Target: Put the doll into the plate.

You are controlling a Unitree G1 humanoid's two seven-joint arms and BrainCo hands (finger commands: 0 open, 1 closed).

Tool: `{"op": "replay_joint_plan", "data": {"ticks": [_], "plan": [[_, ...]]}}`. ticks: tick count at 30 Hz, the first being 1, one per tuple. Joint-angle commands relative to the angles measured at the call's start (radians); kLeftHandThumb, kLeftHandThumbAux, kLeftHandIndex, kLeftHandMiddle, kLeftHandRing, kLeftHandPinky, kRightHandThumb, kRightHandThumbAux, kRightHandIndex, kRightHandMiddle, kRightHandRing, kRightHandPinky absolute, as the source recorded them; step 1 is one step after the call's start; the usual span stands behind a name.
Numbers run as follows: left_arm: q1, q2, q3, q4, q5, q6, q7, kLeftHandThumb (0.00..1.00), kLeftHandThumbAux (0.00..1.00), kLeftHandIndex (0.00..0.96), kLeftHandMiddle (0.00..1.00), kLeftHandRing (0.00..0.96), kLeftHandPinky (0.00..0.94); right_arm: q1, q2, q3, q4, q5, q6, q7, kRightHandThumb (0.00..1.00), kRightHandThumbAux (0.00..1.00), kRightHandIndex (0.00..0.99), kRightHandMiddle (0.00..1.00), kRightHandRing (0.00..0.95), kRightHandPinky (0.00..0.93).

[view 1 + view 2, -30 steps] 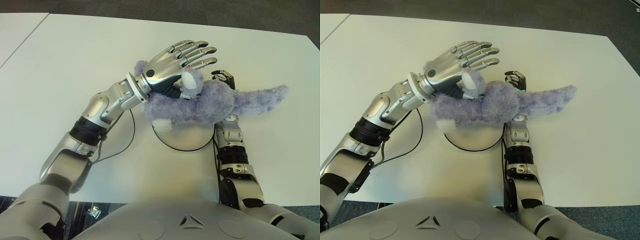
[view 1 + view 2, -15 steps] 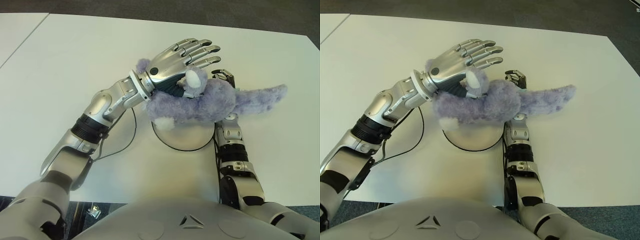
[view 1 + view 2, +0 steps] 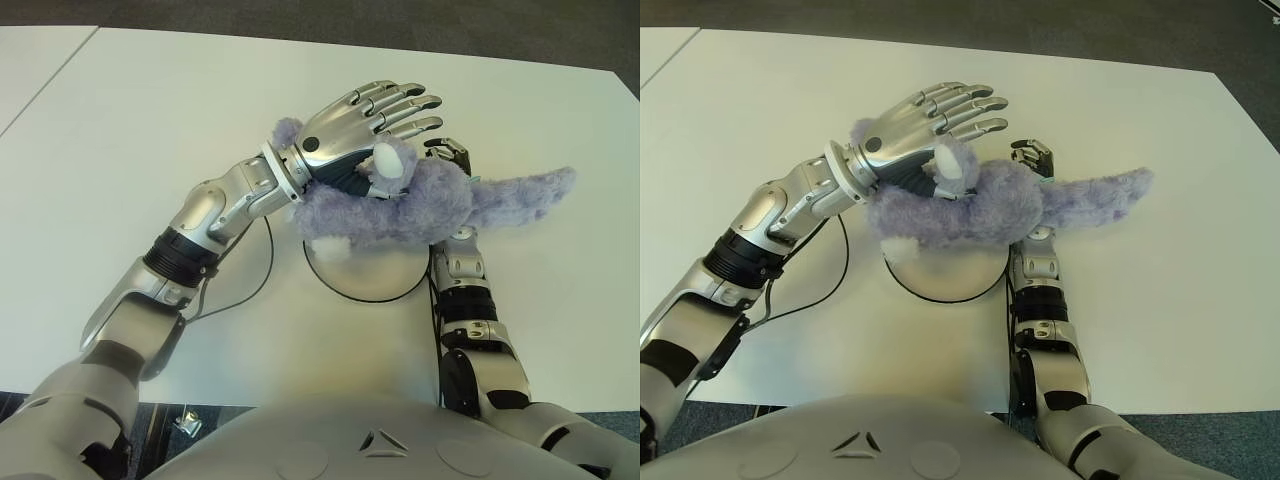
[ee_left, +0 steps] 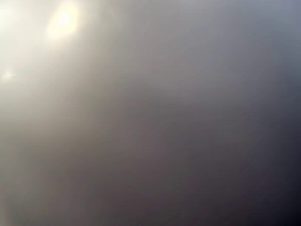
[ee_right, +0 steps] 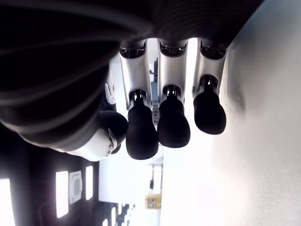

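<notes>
A fluffy purple doll [image 3: 430, 205] with white patches lies stretched across the far part of a round white plate [image 3: 365, 280], its tail reaching out to the right over the table. My left hand [image 3: 365, 115] sits on top of the doll's head end, fingers straight and spread, not curled round it. The left wrist view is only a grey blur. My right hand [image 3: 448, 156] shows just beyond the doll, the forearm passing beneath the tail. In the right wrist view its fingers [image 5: 173, 122] hang loosely bent and hold nothing, with a dark mass over them.
The white table [image 3: 150, 120] stretches to the left and far side. A black cable [image 3: 262, 270] loops from my left forearm beside the plate. A second table [image 3: 30, 60] adjoins at the far left. The table's front edge runs close to my torso.
My left hand has slid slightly right and farther away over the doll. The doll's head end shifted a little right with it; tail and right hand stayed put.
</notes>
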Motion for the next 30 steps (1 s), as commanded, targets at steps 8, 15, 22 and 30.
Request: {"op": "replay_joint_plan", "data": {"ticks": [8, 15, 22, 30], "plan": [[-0.059, 0.109, -0.072, 0.017, -0.179, -0.026, -0.438, 0.377, 0.167, 0.000, 0.000, 0.000, 0.000, 0.050, 0.008, 0.009, 0.024, -0.013, 0.037, -0.011, 0.711, 0.714, 0.439, 0.728, 0.720, 0.718], [-0.067, 0.127, -0.079, 0.020, -0.220, -0.033, -0.530, 0.406, 0.132, 0.000, 0.000, 0.000, 0.000, 0.067, 0.014, 0.018, -0.016, -0.009, 0.047, -0.002, 0.711, 0.714, 0.441, 0.740, 0.735, 0.733], [-0.071, 0.137, -0.081, 0.009, -0.258, -0.025, -0.610, 0.419, 0.116, 0.000, 0.000, 0.000, 0.000, 0.072, 0.018, 0.014, -0.033, 0.002, 0.057, 0.007, 0.712, 0.714, 0.442, 0.759, 0.751, 0.754], [-0.094, 0.175, -0.105, -0.015, -0.373, -0.012, -0.800, 0.427, 0.117, 0.000, 0.000, 0.000, 0.000, 0.077, 0.023, 0.010, -0.039, 0.011, 0.047, 0.018, 0.713, 0.713, 0.443, 0.775, 0.766, 0.736]]}}
